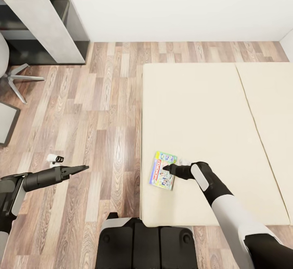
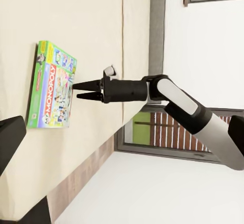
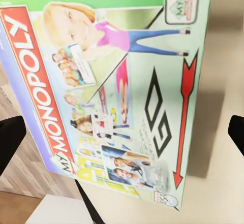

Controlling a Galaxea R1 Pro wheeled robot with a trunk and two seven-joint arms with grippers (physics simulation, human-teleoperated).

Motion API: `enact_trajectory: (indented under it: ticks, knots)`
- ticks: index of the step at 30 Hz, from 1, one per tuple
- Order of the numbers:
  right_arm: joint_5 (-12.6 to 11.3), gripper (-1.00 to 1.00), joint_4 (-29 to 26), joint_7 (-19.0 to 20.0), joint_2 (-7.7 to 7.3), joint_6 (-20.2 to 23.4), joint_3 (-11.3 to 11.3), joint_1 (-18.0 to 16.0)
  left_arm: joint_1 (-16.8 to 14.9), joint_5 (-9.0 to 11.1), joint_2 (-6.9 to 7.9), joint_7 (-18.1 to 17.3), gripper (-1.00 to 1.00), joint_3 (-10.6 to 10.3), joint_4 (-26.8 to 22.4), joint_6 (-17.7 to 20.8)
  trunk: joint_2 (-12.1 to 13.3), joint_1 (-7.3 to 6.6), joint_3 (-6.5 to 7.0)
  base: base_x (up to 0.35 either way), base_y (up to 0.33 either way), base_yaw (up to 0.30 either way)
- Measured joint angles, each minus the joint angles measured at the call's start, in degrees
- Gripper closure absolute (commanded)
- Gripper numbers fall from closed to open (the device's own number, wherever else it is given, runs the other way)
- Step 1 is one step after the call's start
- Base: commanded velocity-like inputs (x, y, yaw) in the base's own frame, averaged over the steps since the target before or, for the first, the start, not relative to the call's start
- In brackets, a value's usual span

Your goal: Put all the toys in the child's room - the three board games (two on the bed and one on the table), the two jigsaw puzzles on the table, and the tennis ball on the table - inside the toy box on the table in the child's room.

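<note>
Clearly the landmark is the low wide bed with a plain beige mattress (image 1: 211, 139), which takes up the right of the head view beside the brown wood-plank floor (image 1: 93, 110). Against the wall, well away from the bed's far corner, stands the open shelving unit with dark shelves and a pale grey panel (image 1: 44, 25).

On the mattress, near the bed's edge closest to the robot and just in from its floor side, lies the green-edged multicolour "My Monopoly" board game box (image 1: 162, 170), flat and face up.

The right end effector (image 1: 166, 167) hangs just above that box, its two dark fingers wide open; the right wrist view shows a wide gap between them and nothing held. The left end effector (image 1: 81, 168) waits over the floor, well clear of the bed; I cannot tell whether it is wide or narrow.

To grasp well, I judge the fingers should stay spread wide, straddle one edge of the thin box, and press into the soft mattress before closing, since a flat box offers little to pinch from above.
</note>
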Motion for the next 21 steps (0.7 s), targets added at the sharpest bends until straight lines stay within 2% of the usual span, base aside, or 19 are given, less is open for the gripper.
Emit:
enact_trajectory:
  ticks: [21]
  knots:
    - [0.11,-1.0,0.0,-0.11,0.25,-0.09,0.02,-0.13,0.01,0.0,0.0,0.0,-1.0,0.0,0.0,0.03,0.0,0.0,-1.97,0.0,0.0,0.0]
